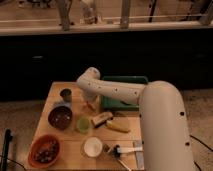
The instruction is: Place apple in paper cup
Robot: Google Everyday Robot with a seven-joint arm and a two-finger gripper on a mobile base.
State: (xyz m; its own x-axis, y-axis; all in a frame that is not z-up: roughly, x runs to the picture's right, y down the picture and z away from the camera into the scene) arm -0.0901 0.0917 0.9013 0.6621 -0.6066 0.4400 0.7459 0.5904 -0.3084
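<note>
My gripper (pixel 90 102) hangs from the white arm (pixel 115 90) and points down at the wooden table (pixel 55 92), between the dark grey metal cup (pixel 65 94) and the green tray (pixel 125 102). A small red-orange shape, apparently the apple (pixel 90 106), shows right at the gripper's tip; the gripper hides most of it. The white paper cup (pixel 92 146) stands upright near the table's front edge, well in front of the gripper. Its pale inside shows.
A small green cup (pixel 82 124) stands in front of the gripper, a dark bowl (pixel 60 116) to its left. A red-brown bowl (pixel 44 150) with food sits front left. A brown block (pixel 101 119), a yellow corn-like item (pixel 117 126) and a white-handled utensil (pixel 126 149) lie to the right.
</note>
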